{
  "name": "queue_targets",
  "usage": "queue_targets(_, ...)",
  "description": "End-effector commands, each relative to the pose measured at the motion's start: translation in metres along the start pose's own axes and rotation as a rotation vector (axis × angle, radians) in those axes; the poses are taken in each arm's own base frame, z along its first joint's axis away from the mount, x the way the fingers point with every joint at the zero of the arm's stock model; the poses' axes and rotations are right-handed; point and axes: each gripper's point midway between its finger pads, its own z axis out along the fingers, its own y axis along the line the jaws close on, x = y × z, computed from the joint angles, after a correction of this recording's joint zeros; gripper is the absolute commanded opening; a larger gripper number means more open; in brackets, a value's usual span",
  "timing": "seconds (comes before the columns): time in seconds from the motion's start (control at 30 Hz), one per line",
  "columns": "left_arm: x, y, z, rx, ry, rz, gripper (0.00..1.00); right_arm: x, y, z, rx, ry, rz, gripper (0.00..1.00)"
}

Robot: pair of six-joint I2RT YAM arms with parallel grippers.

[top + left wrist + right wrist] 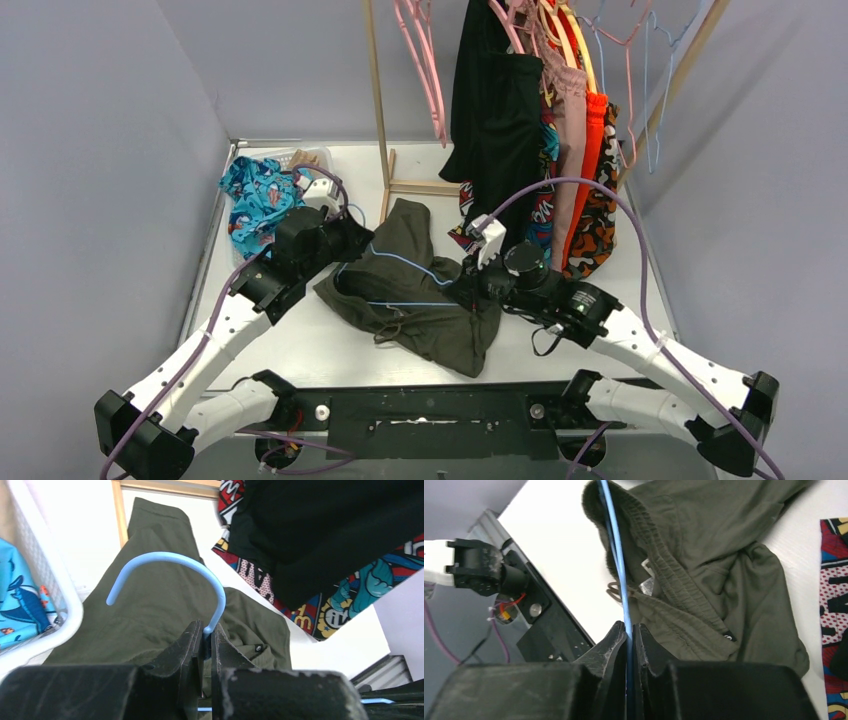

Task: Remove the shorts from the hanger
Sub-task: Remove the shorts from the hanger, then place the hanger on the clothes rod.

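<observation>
The olive shorts (420, 290) lie on the table (330, 345), seemingly threaded on the blue hanger (165, 555). The left gripper (204, 630) clamps its hook, the right gripper (629, 627) its wire; next, slide the hanger free.

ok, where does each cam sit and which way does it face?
Top external: above and behind the bases, looking down the table toward the rack; both arms show, left tool and right tool.
Left wrist: on the left arm, looking along its own fingers, shut on the hanger below its hook.
Right wrist: on the right arm, looking along its own fingers, shut on the hanger wire.
Shared: all three see the olive shorts and the hanger.
</observation>
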Motion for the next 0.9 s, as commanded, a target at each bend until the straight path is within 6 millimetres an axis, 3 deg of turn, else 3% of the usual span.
queue_targets(0.0, -0.023, -0.028, -0.007, 0.127, -0.058, 0.02, 0.07, -0.025, -0.004, -0.022, 0.042, -0.123, 0.023, 0.0)
queue_targets(0.17, -0.021, -0.039, -0.01, 0.188, -0.036, 0.035, 0.36, -0.021, -0.002, -0.045, 0.032, -0.152, 0.07, 0.0)
queue_targets(0.4, -0.015, -0.044, -0.016, 0.236, -0.032, 0.039, 0.58, -0.021, -0.011, -0.081, 0.099, -0.203, 0.133, 0.0)
queue_targets(0.7, -0.028, -0.046, -0.028, 0.251, -0.106, 0.037, 0.68, -0.039, -0.037, -0.121, 0.257, -0.351, 0.202, 0.0)
queue_targets(0.87, -0.02, -0.036, -0.021, 0.199, -0.077, 0.047, 0.71, -0.059, -0.052, -0.133, 0.354, -0.429, 0.188, 0.0)
